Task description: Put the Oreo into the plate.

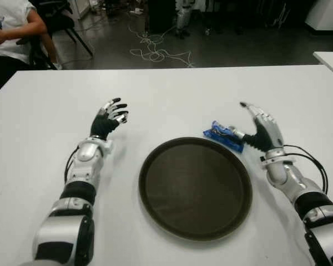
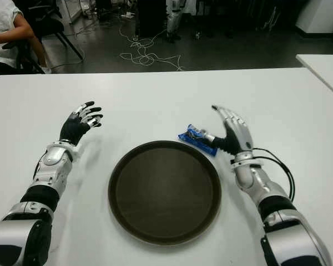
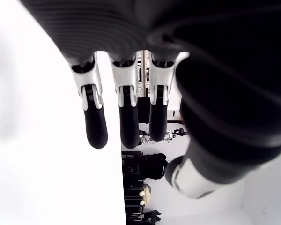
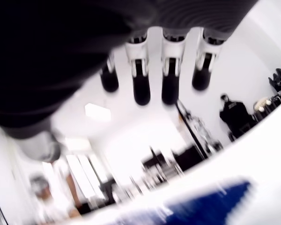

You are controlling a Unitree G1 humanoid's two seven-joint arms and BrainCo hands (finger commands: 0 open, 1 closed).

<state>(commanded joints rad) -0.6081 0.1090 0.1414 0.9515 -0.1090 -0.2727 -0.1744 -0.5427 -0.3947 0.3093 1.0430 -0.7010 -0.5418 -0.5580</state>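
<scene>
1. Nearest the robot, both forearms reach forward over the white desk [image 1: 172, 94], one on each side of the round dark plate [image 1: 195, 188], which lies flat near the desk's near edge.
2. The plate holds nothing; its rim is clear of both arms, with bare desk between it and the left forearm and a narrower strip between it and the right forearm.
3. The left hand [image 1: 108, 121] shows to the left of the plate, well apart from it, wrist raised and palm turned inward. Its fingers [image 3: 95, 124] are spread and lightly bent, holding nothing.
4. The right hand [image 1: 261, 130] is just past the plate's far right rim, palm facing left toward the packet. Its fingers [image 4: 142, 84] extend straight and relaxed, closed on nothing; the thumb reaches toward the packet, but whether it touches cannot be told.
5. The Oreo [image 1: 223, 136], a blue packet, lies on the desk just beside the plate's far right rim, between that rim and the right hand, not in the plate.
6. Beyond the hands the desk is open and bare up to its far edge.
7. Past that edge is a dark floor with a tangle of cables [image 1: 155, 50]; a seated person [image 1: 8, 25] shows at the far left, and the corner of a second white table [image 1: 330, 58] at the far right.
</scene>
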